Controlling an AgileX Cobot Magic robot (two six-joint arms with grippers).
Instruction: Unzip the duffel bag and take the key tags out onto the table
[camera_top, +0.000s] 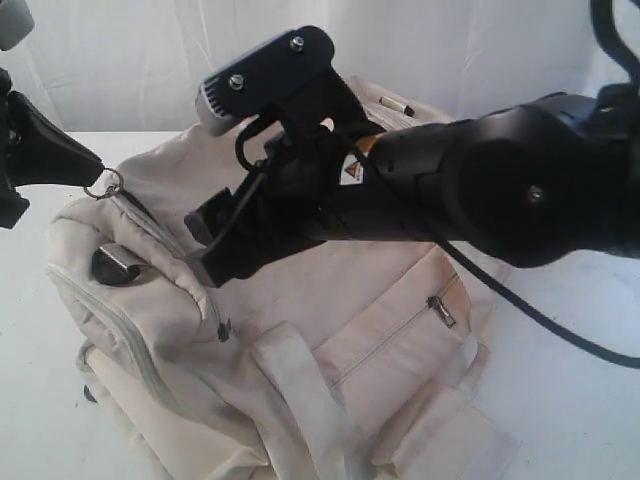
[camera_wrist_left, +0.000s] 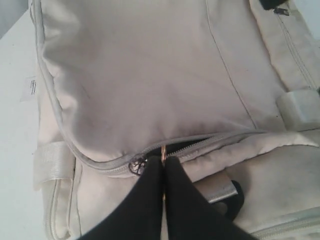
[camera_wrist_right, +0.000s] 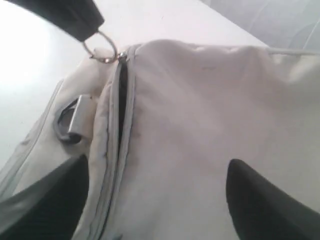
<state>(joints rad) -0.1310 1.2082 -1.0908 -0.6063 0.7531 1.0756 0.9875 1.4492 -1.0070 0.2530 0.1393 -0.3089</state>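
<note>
In the exterior view my left gripper (camera_top: 97, 167) was clamped on the zip ring (camera_top: 105, 185) at one end of the duffel bag (camera_top: 380, 300), which lay on the table (camera_top: 570, 420). The left wrist view showed only a short dark gap unzipped. In the right wrist view my right gripper (camera_wrist_right: 155, 200) hovered spread over the bag. No key tags showed, so I judged most of the job was left

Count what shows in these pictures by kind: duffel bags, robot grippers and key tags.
Duffel bag: 1
Grippers: 2, the left gripper shut on the zipper pull, the right gripper open
Key tags: 0 in sight
Total: 3
</note>
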